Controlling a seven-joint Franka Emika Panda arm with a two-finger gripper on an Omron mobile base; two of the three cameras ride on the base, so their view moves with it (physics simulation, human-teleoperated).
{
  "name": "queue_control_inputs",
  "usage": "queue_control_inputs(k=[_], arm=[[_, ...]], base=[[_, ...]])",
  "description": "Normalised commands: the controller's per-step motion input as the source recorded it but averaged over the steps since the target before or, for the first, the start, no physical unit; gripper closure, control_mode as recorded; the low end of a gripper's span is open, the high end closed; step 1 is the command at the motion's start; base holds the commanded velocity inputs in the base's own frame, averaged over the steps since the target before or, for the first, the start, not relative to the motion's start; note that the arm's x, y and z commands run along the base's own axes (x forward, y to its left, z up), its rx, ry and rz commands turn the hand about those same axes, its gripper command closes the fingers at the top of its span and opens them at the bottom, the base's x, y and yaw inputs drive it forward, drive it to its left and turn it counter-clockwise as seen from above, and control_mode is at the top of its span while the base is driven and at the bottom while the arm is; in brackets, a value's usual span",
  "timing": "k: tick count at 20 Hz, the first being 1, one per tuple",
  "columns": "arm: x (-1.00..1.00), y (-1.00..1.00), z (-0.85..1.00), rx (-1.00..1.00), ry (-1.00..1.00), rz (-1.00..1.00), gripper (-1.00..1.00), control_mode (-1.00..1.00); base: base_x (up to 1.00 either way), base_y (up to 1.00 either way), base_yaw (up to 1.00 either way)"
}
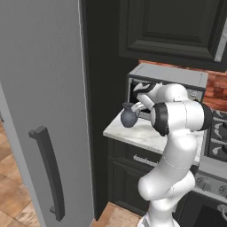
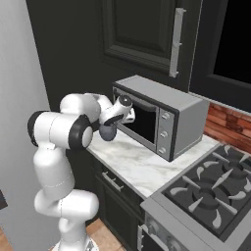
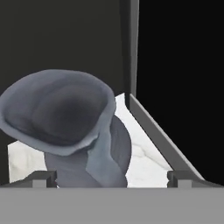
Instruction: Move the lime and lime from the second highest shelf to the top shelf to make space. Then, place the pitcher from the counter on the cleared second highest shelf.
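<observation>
Pitcher [image 1: 129, 116] sits on the marble counter [image 1: 137, 133] at its left end, just in front of the microwave [image 1: 177, 77], fridge door [image 1: 40, 111] at 9 o'clock. Gripper [image 3: 112, 177] at the pitcher; in the hand view its fingers [image 3: 41, 178] stand spread apart either side of the belly, flared rim at 10 o'clock. Contact cannot be told. Stove [image 2: 215, 188] at 3 o'clock.

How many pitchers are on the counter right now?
1. The pitcher stands on the marble counter near its left end, in front of the microwave, with the gripper right at it. Nothing suggests another, though the arm hides part of the counter.
</observation>
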Motion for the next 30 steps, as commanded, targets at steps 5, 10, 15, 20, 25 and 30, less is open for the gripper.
queue_control_inputs(k=[5, 10, 15, 20, 25, 30], arm=[[0.21, 0.02, -0.16, 0.0, 0.0, 0.03, -1.0, -1.0], [0.16, 0.07, -0.22, 0.0, 0.0, 0.05, -1.0, -1.0], [0.1, 0.23, -0.22, 0.0, 0.0, 0.07, 1.0, -1.0], [0.16, 0.16, -0.13, 0.0, 0.0, 0.05, 1.0, -1.0], [0.01, 0.01, -0.01, 0.0, 0.0, 0.01, 1.0, -1.0], [-0.42, 0.1, 0.04, -0.01, 0.0, 0.1, 1.0, -1.0]], base=[[0.0, 0.0, 0.0], [0.0, 0.0, 0.0], [0.0, 0.0, 0.0], [0.0, 0.0, 0.0], [0.0, 0.0, 0.0], [0.0, 0.0, 0.0]])
